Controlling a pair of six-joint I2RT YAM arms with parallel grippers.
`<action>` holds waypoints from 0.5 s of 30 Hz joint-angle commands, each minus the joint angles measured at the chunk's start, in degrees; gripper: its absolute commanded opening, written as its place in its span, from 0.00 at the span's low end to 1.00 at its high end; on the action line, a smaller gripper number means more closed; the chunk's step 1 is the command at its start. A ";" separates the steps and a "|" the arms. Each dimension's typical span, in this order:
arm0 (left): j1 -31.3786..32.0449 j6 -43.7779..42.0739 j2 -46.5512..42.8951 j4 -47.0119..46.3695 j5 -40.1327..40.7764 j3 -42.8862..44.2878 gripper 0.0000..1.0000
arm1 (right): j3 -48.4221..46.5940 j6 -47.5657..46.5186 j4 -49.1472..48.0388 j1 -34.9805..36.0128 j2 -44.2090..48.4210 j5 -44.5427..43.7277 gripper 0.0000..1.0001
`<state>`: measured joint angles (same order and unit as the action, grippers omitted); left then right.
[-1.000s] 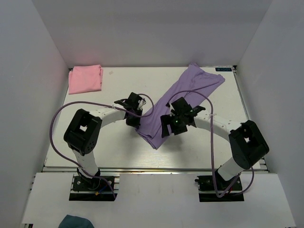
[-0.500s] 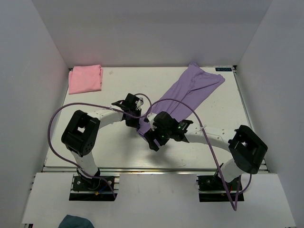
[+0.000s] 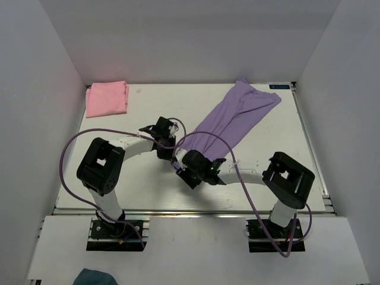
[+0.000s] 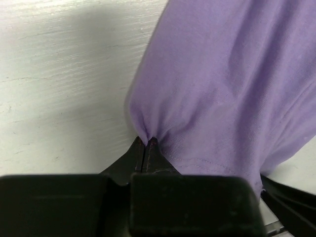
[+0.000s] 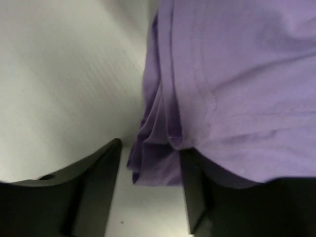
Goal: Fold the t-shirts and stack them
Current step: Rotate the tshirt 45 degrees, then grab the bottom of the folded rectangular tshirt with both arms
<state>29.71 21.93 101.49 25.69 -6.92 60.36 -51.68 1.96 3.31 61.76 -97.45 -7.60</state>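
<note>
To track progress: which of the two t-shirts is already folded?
The pink t-shirt, a compact rectangle in the far-left corner; the purple t-shirt lies stretched out diagonally.

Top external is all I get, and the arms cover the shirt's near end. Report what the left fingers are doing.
Observer: In the left wrist view, the left fingers are shut on a pinch of the purple shirt, and the cloth puckers at their tips.
Operator: Now the right.
Observer: The right fingers are open. A bunched fold of the shirt's edge sits between them, not clamped.
Operator: Say what is beside that fold.
Observer: The white table shows to its left.
</note>
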 commanded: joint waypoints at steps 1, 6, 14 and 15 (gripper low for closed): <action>-0.01 0.83 -2.70 2.08 -0.90 -0.85 0.00 | 0.26 0.23 -0.93 0.29 -1.96 -4.97 0.53; -0.53 1.36 -3.32 2.08 -2.04 -1.47 0.00 | 3.69 1.91 -2.52 0.56 0.06 -3.49 0.00; 0.61 2.06 -9.54 5.24 -9.07 -7.97 0.00 | 4.48 -1.69 11.68 1.00 13.04 16.99 0.00; 1.13 2.06 -9.56 5.24 -11.08 -10.50 0.00 | 4.92 -1.69 13.11 1.08 14.03 17.78 0.00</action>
<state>29.67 23.68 95.74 28.47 -12.08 53.34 -47.64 1.30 8.40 62.15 -89.17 0.58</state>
